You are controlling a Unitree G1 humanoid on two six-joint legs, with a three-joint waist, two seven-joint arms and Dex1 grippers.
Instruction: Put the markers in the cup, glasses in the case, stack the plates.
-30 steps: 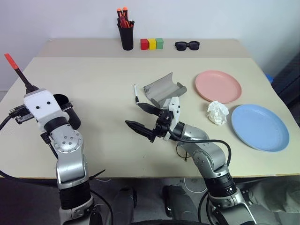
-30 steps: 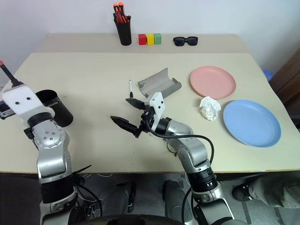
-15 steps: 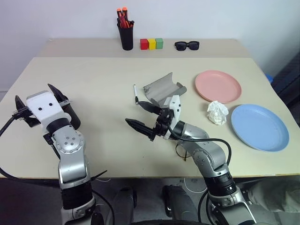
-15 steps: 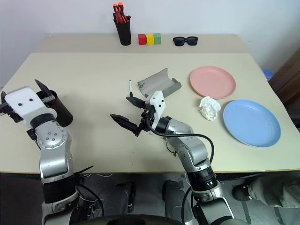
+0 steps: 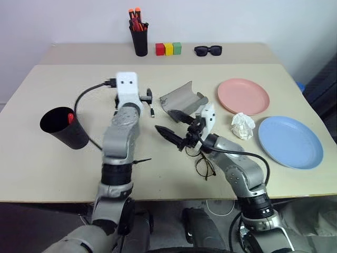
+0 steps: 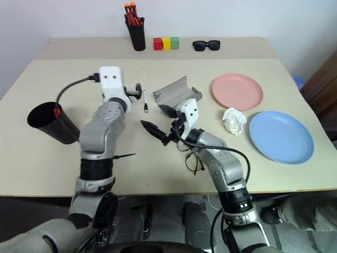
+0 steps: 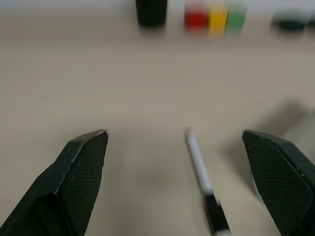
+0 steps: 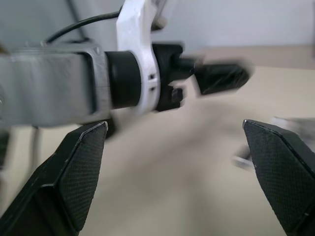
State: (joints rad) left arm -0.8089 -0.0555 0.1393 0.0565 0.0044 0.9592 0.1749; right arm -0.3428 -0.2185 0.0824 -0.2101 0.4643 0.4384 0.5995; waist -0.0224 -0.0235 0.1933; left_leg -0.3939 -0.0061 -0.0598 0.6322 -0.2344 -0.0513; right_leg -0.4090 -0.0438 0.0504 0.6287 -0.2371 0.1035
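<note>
Red marker dropped, left arm swung in.
I see the red marker (image 5: 70, 117) now in the cup (image 5: 63, 128); left claw (image 7: 189, 162) open over the white marker (image 7: 202, 178), right claw (image 5: 176, 128) open.

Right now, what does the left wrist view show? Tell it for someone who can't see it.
The left pincer is open, with a white marker lying on the beige table between its two black fingers. Far behind stand a black pen pot and red, yellow and green blocks.
</note>
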